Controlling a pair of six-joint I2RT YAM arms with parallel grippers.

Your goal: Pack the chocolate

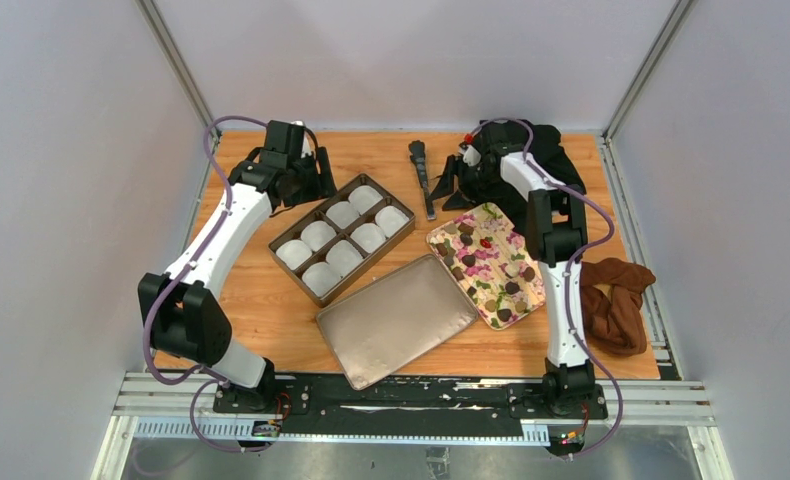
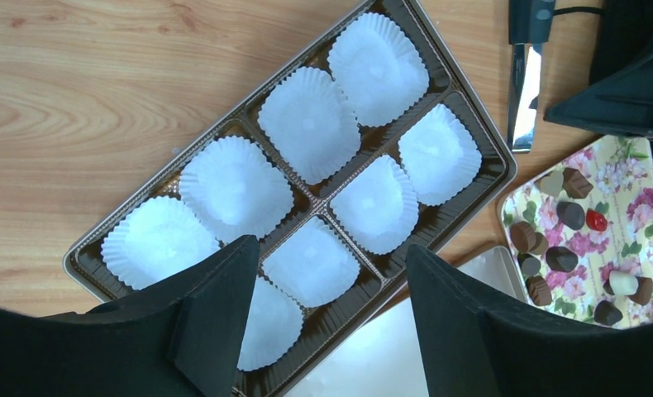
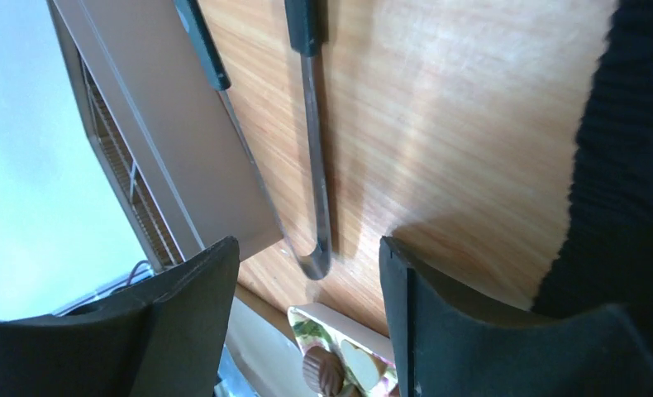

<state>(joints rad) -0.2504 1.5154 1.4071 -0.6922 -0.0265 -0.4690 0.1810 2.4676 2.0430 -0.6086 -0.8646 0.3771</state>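
The chocolate (image 1: 468, 260) lies as several small dark pieces on a flower-print tray (image 1: 531, 283) right of centre; the left wrist view also shows the chocolate (image 2: 561, 259), and the right wrist view a few pieces (image 3: 321, 370). Left of the tray stands a brown box (image 1: 311, 212) of white paper cups (image 2: 309, 124), all of them without a piece inside. My left gripper (image 1: 316, 185) hovers open above the box (image 2: 505, 161) with nothing between its fingers. My right gripper (image 1: 451, 190) is open at the back, over the metal tongs (image 3: 315, 165) lying on the table.
The box's gold lid (image 1: 396, 320) lies flat near the front edge. The tongs (image 1: 424, 180) rest behind the tray. A black cloth (image 1: 561, 160) sits at the back right, and a rust-brown cloth (image 1: 616, 300) lies at the right edge.
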